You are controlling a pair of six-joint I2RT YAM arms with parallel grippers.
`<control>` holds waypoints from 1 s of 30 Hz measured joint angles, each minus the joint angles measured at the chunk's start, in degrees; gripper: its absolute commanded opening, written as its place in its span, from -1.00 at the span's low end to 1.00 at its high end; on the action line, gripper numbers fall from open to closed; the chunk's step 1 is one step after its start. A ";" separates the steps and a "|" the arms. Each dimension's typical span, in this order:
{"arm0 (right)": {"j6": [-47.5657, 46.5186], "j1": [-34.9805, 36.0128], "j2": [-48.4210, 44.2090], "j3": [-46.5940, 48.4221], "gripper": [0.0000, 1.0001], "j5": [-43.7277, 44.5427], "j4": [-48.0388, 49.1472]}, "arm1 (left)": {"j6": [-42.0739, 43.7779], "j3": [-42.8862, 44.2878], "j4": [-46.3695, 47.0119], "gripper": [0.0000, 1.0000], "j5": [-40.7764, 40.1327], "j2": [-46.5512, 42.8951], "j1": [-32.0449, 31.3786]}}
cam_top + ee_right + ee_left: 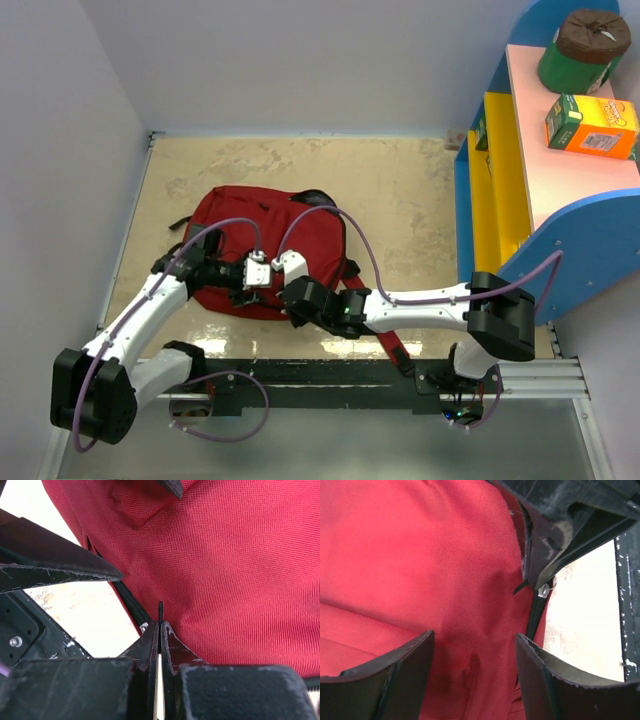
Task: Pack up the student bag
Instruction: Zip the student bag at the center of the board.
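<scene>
Bag (300,235), red, lies flat on the bench (400,190), left of centre. Left fingers (395,680) stand wide apart over its fabric, holding nothing. Right fingers (172,647) are pinched together on the black zip tab (160,611) at its near edge.

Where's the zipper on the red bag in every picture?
Top external: a short dark line by the near edge of the student bag, between the two grippers.
Left wrist: the zipper runs down just right of centre, below the right gripper.
Right wrist: left of centre, slanting down to that gripper's shut tips.
Shared landmark: the right gripper, shut on the zipper, shows in both wrist views.
</scene>
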 measured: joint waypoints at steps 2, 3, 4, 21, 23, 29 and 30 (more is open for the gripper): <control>-0.09 0.28 -1.05 -0.48 -1.00 0.39 -0.28 | -1.42 0.00 0.61 0.49 -0.92 -1.29 -1.51; -0.11 0.44 -1.55 -0.50 -1.00 0.63 -0.42 | -2.21 0.00 0.98 0.54 -1.29 -1.92 -2.08; -0.07 0.50 -1.75 -0.50 -1.00 0.98 -0.42 | -2.99 0.02 1.53 0.56 -1.53 -2.43 -2.54; 0.00 -1.60 -2.05 0.48 -1.00 3.32 -0.74 | -6.45 1.03 3.63 0.51 -5.92 0.11 -7.23; 0.07 -2.27 -2.05 0.52 -1.00 2.99 -0.02 | -4.76 1.03 3.67 0.48 -6.82 0.72 -7.85; 2.25 -6.36 -3.69 0.33 -1.00 1.14 5.73 | 0.39 0.37 -0.50 0.46 -8.79 0.85 -11.76; 2.80 -6.80 -4.81 -0.44 -1.00 0.55 7.19 | 0.48 0.57 -0.85 0.46 -9.33 0.35 -11.80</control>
